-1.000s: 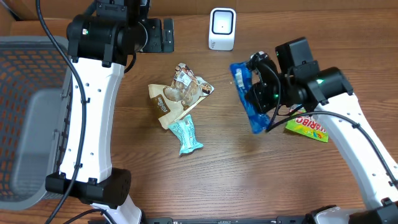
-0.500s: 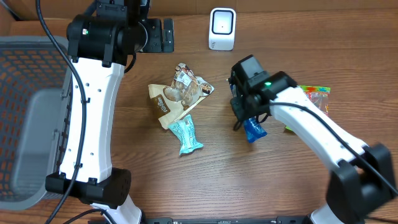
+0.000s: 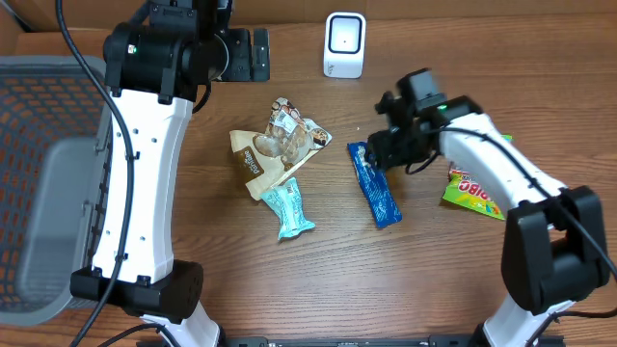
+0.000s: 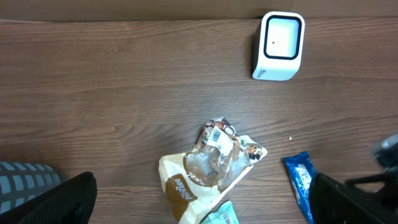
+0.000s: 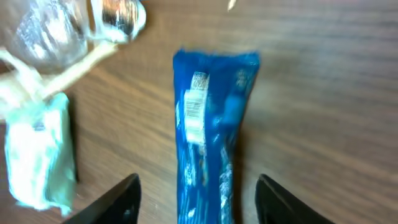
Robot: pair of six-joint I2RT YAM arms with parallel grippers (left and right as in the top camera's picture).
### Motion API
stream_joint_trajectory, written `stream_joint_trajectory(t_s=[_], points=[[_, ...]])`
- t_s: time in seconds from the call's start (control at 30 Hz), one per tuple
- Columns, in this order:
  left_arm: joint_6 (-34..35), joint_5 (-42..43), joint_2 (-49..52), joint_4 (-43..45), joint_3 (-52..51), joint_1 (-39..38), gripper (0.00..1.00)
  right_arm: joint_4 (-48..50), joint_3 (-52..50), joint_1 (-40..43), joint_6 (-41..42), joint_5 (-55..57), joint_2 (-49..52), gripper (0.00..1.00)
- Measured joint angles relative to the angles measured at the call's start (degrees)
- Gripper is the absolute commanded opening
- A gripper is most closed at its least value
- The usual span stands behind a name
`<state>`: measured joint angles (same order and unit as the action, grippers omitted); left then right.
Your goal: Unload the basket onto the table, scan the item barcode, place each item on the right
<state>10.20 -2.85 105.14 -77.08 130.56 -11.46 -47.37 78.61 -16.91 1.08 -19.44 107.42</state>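
The long blue foil snack wrapper (image 3: 374, 183) has been let go. A second ago it was clamped and carried off the table by the right gripper (image 3: 388, 151). It is now seen lying flat on the brown wooden table (image 3: 434, 280), between the tan snack pouch (image 3: 275, 145) and the green-and-yellow gummy bag (image 3: 474, 190).

In the right wrist view the jaws are parted and nothing is gripped — the two fingers are set to either side of the wrapper, and its white barcode label (image 5: 194, 107) is turned upward. The small white barcode scanner (image 3: 344, 43) is stood upright at the far edge, well apart from the wrapper. The left gripper (image 3: 238, 54) is held spread wide and empty near the back of the table, as it was before.

The release is judged to be a put-down or a regrasp — whether the code has been read cannot be told. If it has not, the wrapper would have to be picked up again and its label turned towards the scanner.
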Motion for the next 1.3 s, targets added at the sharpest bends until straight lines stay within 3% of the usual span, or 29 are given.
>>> stream_joint_trajectory(t_s=[0.2,0.47,0.67,0.83,1.3], points=[[0.0,0.0,0.0,0.0,0.0,0.0,1.0,3.6,0.0,3.5,-4.7,-6.2,0.6,0.64],[0.0,0.0,0.0,0.0,0.0,0.0,1.0,4.7,0.0,3.8,-9.9,-10.7,10.6,0.51],[0.0,0.0,0.0,0.0,0.0,0.0,1.0,5.1,0.0,7.6,-13.2,-15.4,11.8,0.44],[0.0,0.0,0.0,0.0,0.0,0.0,1.0,5.8,0.0,11.4,-15.7,-20.5,11.9,0.44],[0.0,0.0,0.0,0.0,0.0,0.0,1.0,7.0,0.0,11.3,-17.8,-29.3,17.2,0.43]])
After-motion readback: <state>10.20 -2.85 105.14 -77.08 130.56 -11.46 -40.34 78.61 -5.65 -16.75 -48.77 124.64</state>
